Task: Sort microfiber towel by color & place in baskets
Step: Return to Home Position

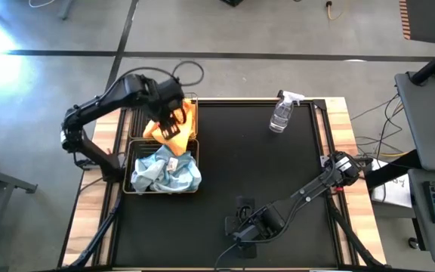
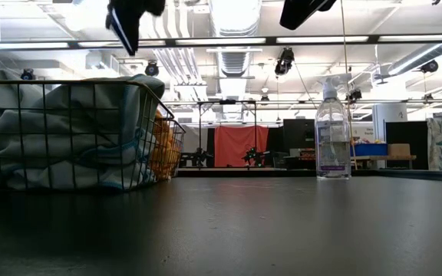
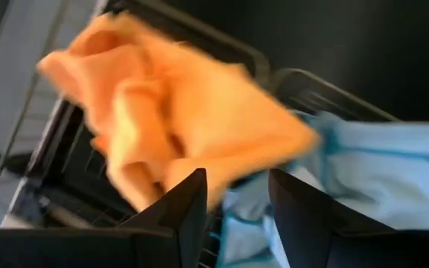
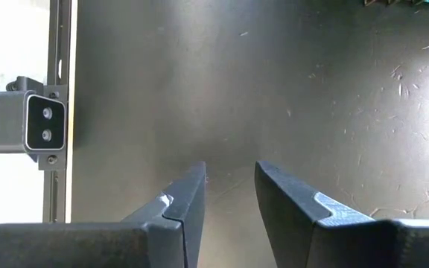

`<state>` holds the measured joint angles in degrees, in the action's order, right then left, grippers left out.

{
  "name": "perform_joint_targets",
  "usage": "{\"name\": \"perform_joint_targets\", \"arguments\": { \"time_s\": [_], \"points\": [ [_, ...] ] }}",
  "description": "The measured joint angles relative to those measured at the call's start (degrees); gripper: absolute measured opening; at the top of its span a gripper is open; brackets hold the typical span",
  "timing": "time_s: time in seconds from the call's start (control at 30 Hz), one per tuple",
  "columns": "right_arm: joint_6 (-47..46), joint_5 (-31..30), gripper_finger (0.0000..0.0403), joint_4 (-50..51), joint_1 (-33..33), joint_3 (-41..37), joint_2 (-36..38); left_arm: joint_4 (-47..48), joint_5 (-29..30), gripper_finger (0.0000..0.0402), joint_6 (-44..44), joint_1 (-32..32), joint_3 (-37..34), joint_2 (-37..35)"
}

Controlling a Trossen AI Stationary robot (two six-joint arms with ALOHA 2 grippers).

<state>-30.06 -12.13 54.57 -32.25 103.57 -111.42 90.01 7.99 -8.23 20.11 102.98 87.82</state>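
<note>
The orange towels (image 1: 189, 119) lie heaped in the far basket (image 1: 196, 113), at the left side of the desk (image 1: 263, 174). One orange corner hangs over the rim toward the near basket (image 1: 161, 192). The blue towels (image 1: 165, 170) fill that near basket in a crumpled pile, and the two baskets stand side by side, touching. In the low view the blue pile (image 2: 60, 130) rises above the wire rim (image 2: 90, 83).

The left gripper (image 1: 174, 119) hovers just above the orange towels. In its wrist view the gripper (image 3: 237, 182) is released, with a clear gap between the fingers and no cloth between them; the orange cloth (image 3: 185, 126) is below it.

The right gripper (image 1: 236, 233) waits low over the bare desk near the front edge, well apart from the baskets. It (image 4: 229, 175) is also released and holds nothing.

A clear spray bottle (image 1: 282, 113) stands upright near the far edge.
</note>
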Motion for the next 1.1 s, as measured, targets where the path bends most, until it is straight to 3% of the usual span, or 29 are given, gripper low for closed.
{"name": "perform_joint_targets", "arguments": {
  "time_s": [0.27,0.57,0.8,0.97,1.1],
  "points": [
    [0.02,-0.04,0.0112,-0.35,-0.13,0.00,0.00,0.01,0.52,0.0130,-4.01,-18.11,0.00,-2.16],
    [0.10,-0.06,0.0112,-3.03,-0.63,0.00,0.00,-0.43,10.08,0.0129,-15.40,-42.24,-4.12,-2.37],
    [1.08,-2.14,0.0112,-4.61,-0.66,0.00,0.00,-0.26,19.71,0.0129,-29.45,-55.01,-15.84,-3.72],
    [4.34,-7.73,0.0112,-9.16,-0.74,-2.18,-0.02,-4.05,20.54,0.0129,-39.01,-59.12,-28.44,-7.52],
    [6.58,-7.16,0.0112,-12.35,-0.82,-4.06,-0.02,-16.11,18.74,0.0129,-39.92,-60.97,-38.02,-11.69]
  ]
}}
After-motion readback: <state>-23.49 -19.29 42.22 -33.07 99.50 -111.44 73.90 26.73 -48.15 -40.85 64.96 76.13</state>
